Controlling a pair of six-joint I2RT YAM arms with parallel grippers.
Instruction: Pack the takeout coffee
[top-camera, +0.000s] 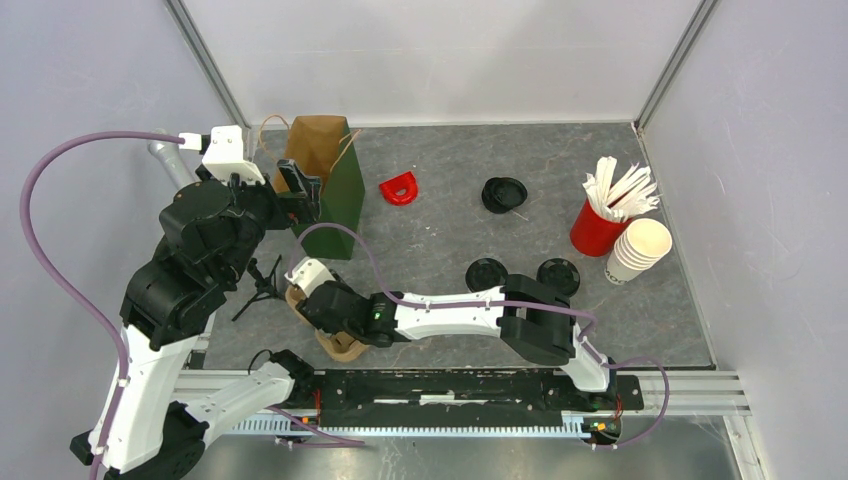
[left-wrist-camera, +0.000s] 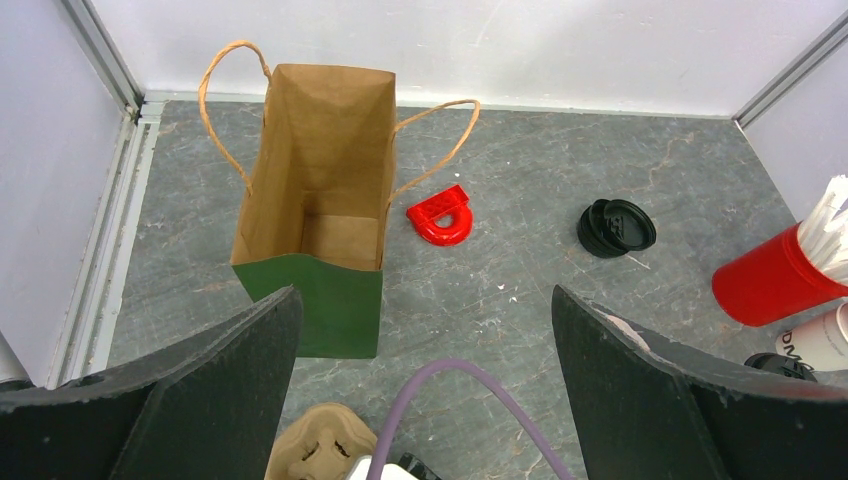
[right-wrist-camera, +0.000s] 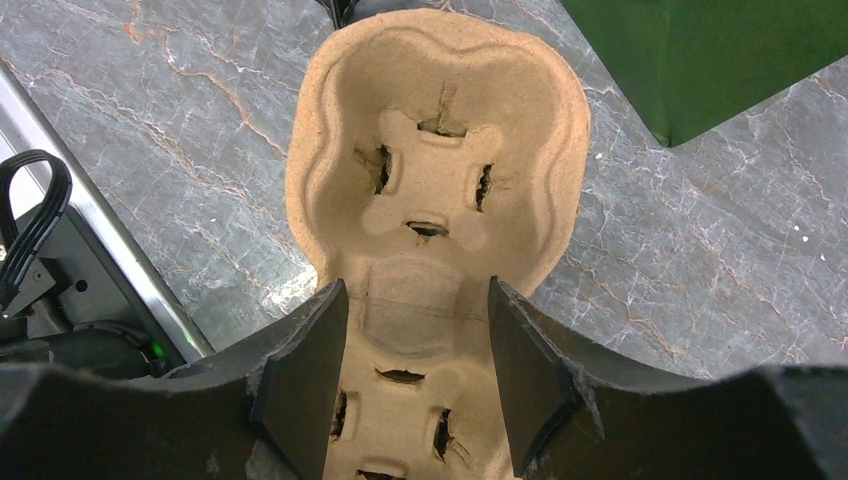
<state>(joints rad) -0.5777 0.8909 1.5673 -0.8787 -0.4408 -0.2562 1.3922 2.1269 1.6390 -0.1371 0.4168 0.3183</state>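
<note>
Right gripper (right-wrist-camera: 418, 300) straddles the waist of the carrier (right-wrist-camera: 440, 130), though I cannot tell whether it pinches or merely flanks it; a loose hold could tip the carrier or shove it into the bag (top-camera: 325, 185) nearby. Left gripper (left-wrist-camera: 425, 295) hangs wide open, empty. Counted: one carrier, one bag, three lids (top-camera: 486, 273) loose on the counter (top-camera: 440, 230), one cup stack (top-camera: 638, 250), no lidded coffee in view.

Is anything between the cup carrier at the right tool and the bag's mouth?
Nothing lies on the table between them. The bag is open and empty, but the open left tool hangs over its near edge and may crowd the carrier's way in.
</note>
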